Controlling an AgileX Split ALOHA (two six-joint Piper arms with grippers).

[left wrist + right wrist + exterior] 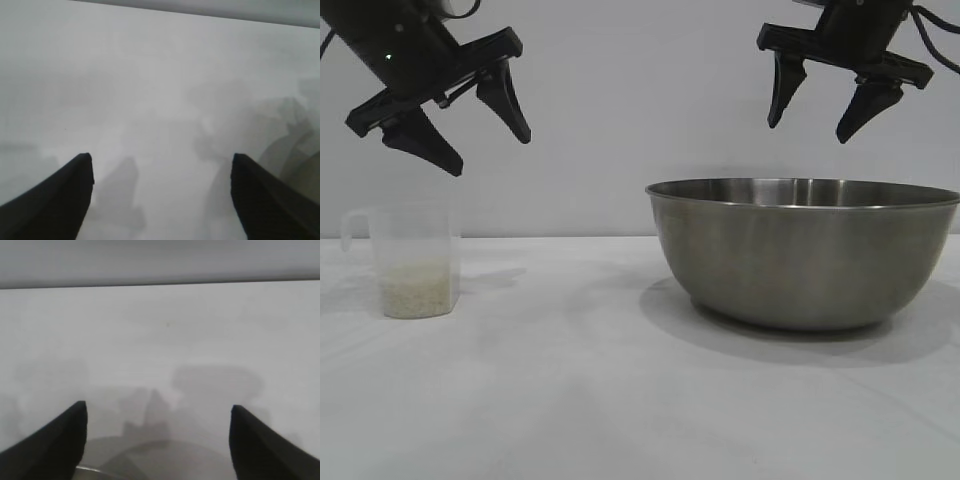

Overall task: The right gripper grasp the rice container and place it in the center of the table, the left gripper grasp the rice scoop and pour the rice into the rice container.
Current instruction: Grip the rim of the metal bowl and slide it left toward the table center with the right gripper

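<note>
The steel rice container (pixel 807 252) stood upright on the counter (pixel 570 400) beneath the right tool (pixel 822 114); the translucent rice scoop (pixel 410 260), bottomed with rice (pixel 417 290), stood beneath the left tool (pixel 485 130).

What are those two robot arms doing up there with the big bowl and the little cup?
Nothing is being held yet. The left hand hangs open in the air above the rice scoop, which stands upright on the table with some rice in the bottom. The right hand hangs open above the rice container, which sits empty-looking on the right side of the table, not in the middle. Neither hand touches anything.
</note>
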